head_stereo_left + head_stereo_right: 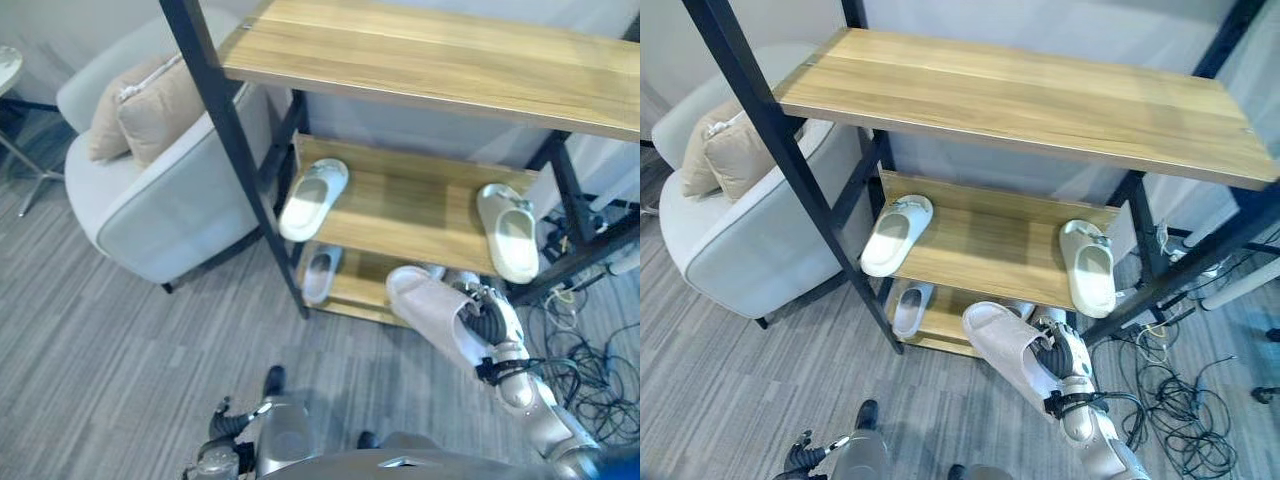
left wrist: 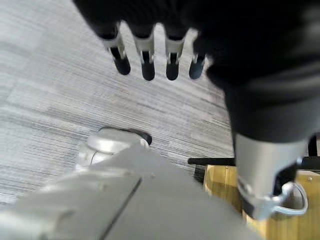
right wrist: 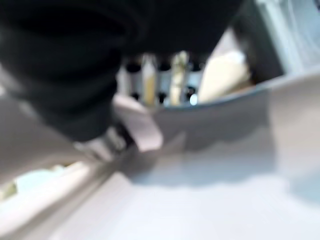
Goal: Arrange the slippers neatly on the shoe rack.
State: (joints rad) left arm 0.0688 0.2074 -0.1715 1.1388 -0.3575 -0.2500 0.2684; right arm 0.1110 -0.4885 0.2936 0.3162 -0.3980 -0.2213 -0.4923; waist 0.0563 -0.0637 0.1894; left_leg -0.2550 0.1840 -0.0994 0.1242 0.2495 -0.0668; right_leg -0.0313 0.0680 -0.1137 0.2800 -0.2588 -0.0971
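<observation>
Right hand curled round pale slipper, held toe-up before shoe rack, likely for shelving. Two slippers on middle shelf. Left hand idle, fingers straight, over floor.

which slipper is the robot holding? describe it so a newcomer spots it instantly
Find the wooden shoe rack with black posts beside the grey armchair. In front of its lowest shelf, the right hand grips a pale pinkish slipper. It alone is off the rack; the white slippers lie on the shelves.
</observation>
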